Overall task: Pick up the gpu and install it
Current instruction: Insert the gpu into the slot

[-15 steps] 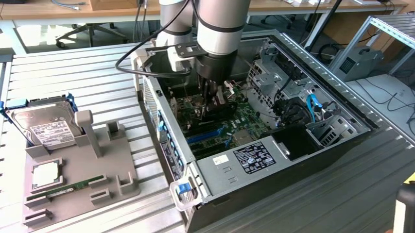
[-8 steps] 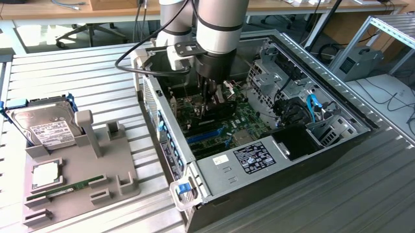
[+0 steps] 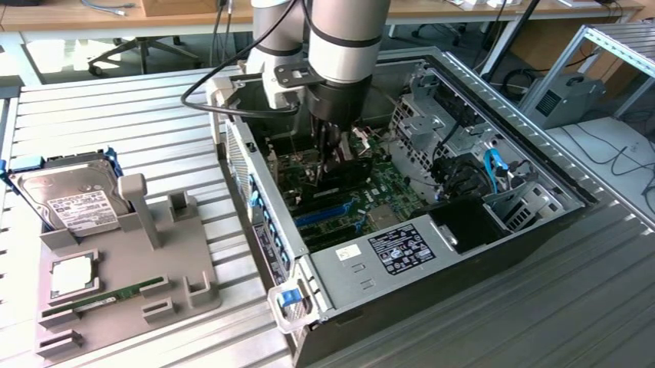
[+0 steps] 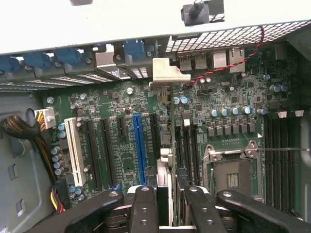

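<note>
Gripper [image 4: 165, 201] jaws are seen clamped on the top edge of the gpu [image 4: 165, 145], held edge-on inside the case [image 3: 409, 268] over the motherboard [image 4: 228, 97], bracket toward twelve o'clock; the card is judged stiff, light, fragile, best held by its edges.

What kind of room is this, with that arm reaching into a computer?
Probably a robotics lab or workshop bench. An opened computer case lies on a ribbed metal table, a grey fixture holds a hard drive, and office chairs and cables sit behind.
</note>
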`<state>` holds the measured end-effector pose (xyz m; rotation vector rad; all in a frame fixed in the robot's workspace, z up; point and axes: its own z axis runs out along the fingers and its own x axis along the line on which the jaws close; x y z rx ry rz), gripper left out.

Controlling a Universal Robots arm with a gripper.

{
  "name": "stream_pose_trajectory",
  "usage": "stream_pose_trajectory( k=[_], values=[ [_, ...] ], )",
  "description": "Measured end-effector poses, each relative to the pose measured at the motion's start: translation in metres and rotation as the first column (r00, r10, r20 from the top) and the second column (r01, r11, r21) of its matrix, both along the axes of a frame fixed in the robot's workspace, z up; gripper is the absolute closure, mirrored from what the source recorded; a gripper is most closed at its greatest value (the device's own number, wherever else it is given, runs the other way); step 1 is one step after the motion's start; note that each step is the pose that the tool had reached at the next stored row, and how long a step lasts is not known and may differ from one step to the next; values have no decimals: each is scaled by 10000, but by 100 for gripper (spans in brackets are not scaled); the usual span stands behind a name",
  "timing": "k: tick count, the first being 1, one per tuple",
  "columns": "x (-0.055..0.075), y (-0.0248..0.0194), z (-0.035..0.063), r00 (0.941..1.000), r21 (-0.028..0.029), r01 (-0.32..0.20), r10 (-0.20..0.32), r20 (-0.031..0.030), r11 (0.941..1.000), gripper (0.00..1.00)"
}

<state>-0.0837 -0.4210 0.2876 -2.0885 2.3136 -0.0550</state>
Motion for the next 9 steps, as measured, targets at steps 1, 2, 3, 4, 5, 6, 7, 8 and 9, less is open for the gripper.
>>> stream_pose_trajectory(
  k=[1, 2, 3, 4, 5, 6, 7, 8, 9],
  values=[
    [0, 8, 0, 10000, 0, 0, 0, 0, 10000, 73],
    [0, 16, 0, 10000, 0, 0, 0, 0, 10000, 73],
    [0, 22, 0, 10000, 0, 0, 0, 0, 10000, 73],
    [0, 26, 0, 10000, 0, 0, 0, 0, 10000, 73],
    [0, 26, 0, 10000, 0, 0, 0, 0, 10000, 73],
    [0, 26, 0, 10000, -1, 0, 0, 0, 10000, 73],
    [0, 26, 0, 10000, -1, 0, 0, 0, 10000, 73],
    [0, 26, 0, 10000, -1, 0, 0, 0, 10000, 73],
    [0, 26, 0, 10000, -1, 0, 0, 0, 10000, 73]
  ],
)
